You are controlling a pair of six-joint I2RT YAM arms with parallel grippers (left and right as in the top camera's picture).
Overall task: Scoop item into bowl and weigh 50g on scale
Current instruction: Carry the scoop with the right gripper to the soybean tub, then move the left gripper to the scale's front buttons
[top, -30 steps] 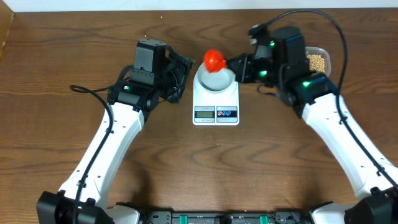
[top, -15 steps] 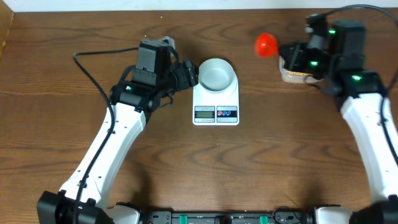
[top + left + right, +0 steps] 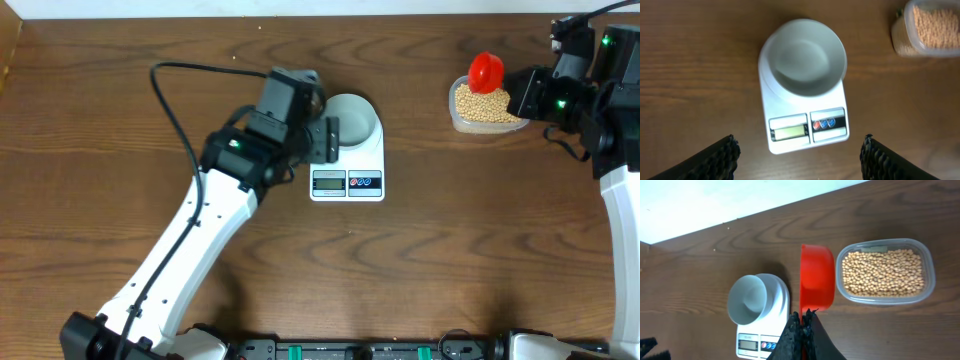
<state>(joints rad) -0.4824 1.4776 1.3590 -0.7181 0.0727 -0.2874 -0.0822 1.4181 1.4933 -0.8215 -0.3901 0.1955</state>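
Red scoop (image 3: 486,70) has swung from bowl (image 3: 352,120) to beans (image 3: 482,104), on edge.

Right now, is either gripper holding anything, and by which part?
The right gripper is shut on the red scoop, gripping its handle end. The left gripper is open, holding nothing.

A clear plastic tub (image 3: 480,127) with rounded corners stands at the far right of the brown wood-grain surface (image 3: 400,270). A red scoop (image 3: 486,70) sits at its far-left corner, overlapping the rim from above. In the right wrist view the scoop (image 3: 816,277) is turned on its edge, just beside the tub's (image 3: 885,301) left end – whether they touch cannot be told. A white wall (image 3: 300,7) runs along the far edge of the surface – a few pale specks (image 3: 729,227) lie near it.
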